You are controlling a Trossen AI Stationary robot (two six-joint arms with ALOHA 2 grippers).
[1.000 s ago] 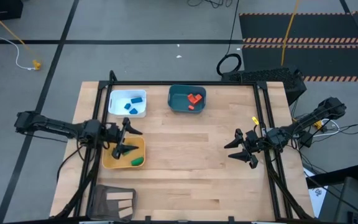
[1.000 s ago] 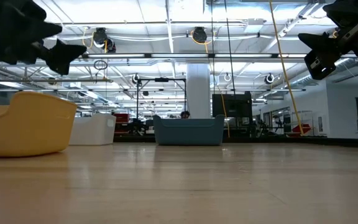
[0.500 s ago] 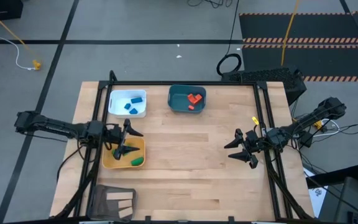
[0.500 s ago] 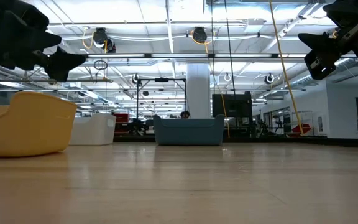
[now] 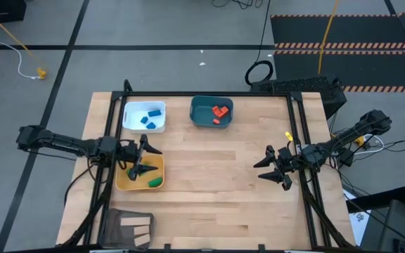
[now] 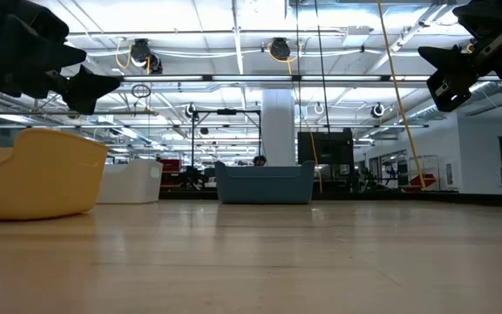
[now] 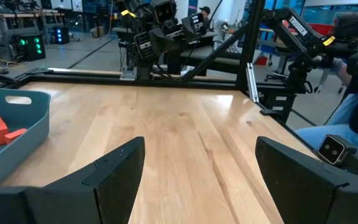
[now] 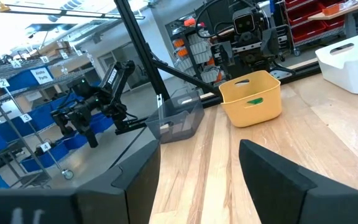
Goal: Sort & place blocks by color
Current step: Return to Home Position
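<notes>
Hovering released over the yellow bin (image 5: 121, 185), left pincer (image 5: 150, 159) barely shifted; right pincer (image 5: 260, 170), released, unmoved.

The slim, matte-black, multi-jointed left arm (image 5: 62, 144) and right arm (image 5: 346, 139) each end in a black two-finger gripper, the left gripper (image 5: 146, 160) and right gripper (image 5: 261, 169), with broad wedge-shaped fingers (image 7: 114, 180), and the right arm carries a white-lettered label (image 7: 297, 26).

Blue blocks (image 5: 148, 116) sit in the white tray (image 5: 129, 127), red blocks (image 5: 220, 112) in the teal tray (image 5: 197, 117). The left gripper (image 5: 144, 159), jaws apart, hangs over the yellow tray (image 5: 121, 185); the right gripper (image 5: 264, 164) is near the table's (image 5: 216, 190) right edge.
</notes>
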